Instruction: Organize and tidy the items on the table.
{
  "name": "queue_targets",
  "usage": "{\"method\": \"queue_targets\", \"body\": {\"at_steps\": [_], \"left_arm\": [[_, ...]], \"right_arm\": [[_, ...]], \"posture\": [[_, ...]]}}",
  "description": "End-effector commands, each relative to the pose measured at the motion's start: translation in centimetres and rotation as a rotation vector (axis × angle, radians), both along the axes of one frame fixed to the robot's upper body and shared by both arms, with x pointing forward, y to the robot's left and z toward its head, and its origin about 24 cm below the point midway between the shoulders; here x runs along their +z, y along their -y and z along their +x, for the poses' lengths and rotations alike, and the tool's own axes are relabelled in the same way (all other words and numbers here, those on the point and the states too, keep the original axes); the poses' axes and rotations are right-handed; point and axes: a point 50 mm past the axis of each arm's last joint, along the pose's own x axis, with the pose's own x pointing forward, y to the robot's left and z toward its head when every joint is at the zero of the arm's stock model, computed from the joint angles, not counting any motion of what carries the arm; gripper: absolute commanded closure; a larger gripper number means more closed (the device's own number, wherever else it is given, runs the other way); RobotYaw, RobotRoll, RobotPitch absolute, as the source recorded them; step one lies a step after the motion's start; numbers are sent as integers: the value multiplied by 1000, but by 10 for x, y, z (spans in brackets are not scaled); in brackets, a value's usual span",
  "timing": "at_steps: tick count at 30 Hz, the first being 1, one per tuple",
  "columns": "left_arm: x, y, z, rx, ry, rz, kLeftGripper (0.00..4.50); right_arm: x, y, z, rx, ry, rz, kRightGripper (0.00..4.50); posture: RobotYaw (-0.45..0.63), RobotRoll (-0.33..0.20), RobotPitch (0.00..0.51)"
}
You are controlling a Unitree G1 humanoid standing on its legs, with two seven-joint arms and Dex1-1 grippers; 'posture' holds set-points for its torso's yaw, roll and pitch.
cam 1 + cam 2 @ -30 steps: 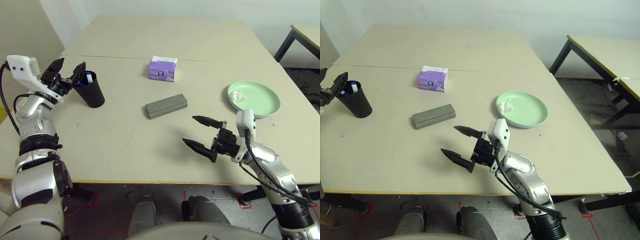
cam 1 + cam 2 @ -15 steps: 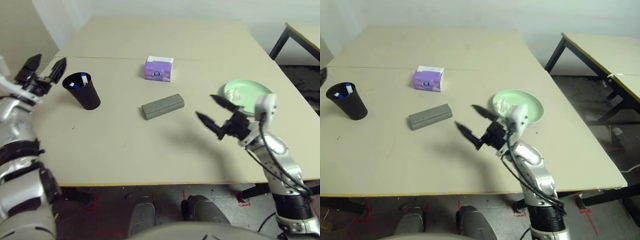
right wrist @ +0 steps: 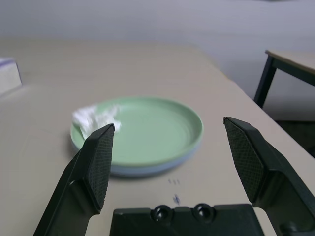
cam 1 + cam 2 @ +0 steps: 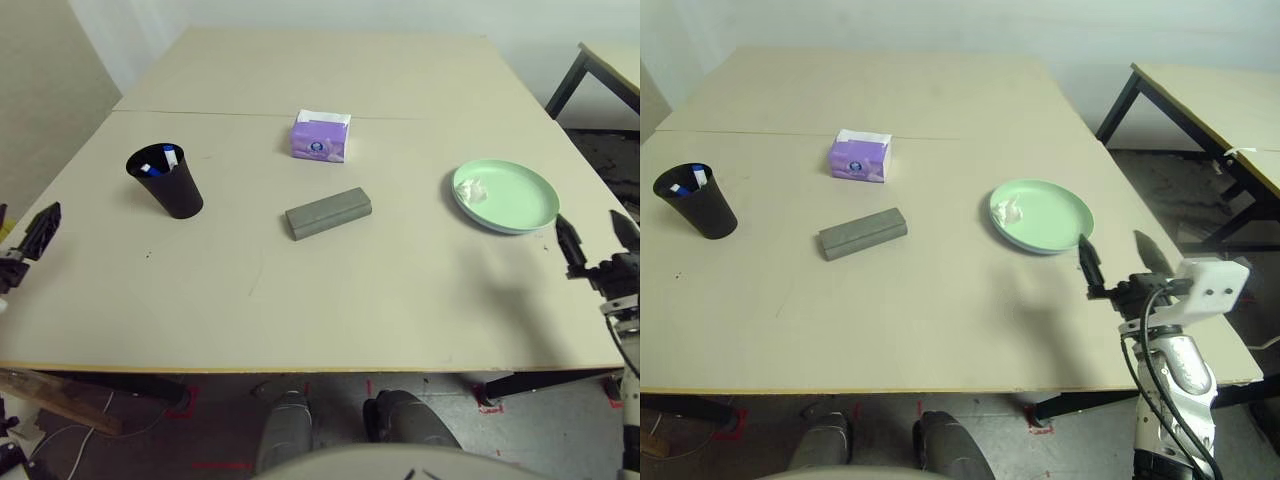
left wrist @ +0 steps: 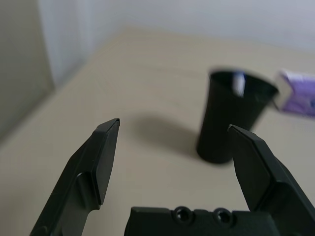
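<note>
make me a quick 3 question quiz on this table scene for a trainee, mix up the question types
1. True or false: the crumpled white tissue lies on the green plate.
2. What stands in the black cup? A) sunglasses B) markers C) a tissue
3. Fill in: the grey glasses case lies between the cup and the ____.

Key
1. True.
2. B: the markers stand in the cup, a blue cap showing.
3. Plate. The purple tissue box sits farther back, and the left gripper and right gripper are both open and empty.
</note>
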Motion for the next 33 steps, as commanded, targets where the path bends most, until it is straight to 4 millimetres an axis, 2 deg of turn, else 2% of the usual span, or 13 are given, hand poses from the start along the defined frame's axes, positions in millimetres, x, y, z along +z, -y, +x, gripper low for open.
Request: {"method": "queue_targets", "body": {"at_steps": [1, 8, 25, 33], "left_arm": [[-12, 10, 7, -30, -83, 32, 31], [-25, 17, 12, -50, -148, 84, 31], [-16, 7, 10, -22, -139, 82, 31], [-15, 16, 11, -60, -122, 78, 31]], "right_arm": [[-8, 4, -3, -2, -17, -29, 0], [-14, -4, -4, 26, -14, -10, 0], [-10, -36, 5, 94, 20, 9, 0], [-11, -28, -6, 51, 10, 17, 0]], "posture": [[-49, 0, 91], [-54, 0, 95], [-20, 0, 134], [-36, 0, 137]]}}
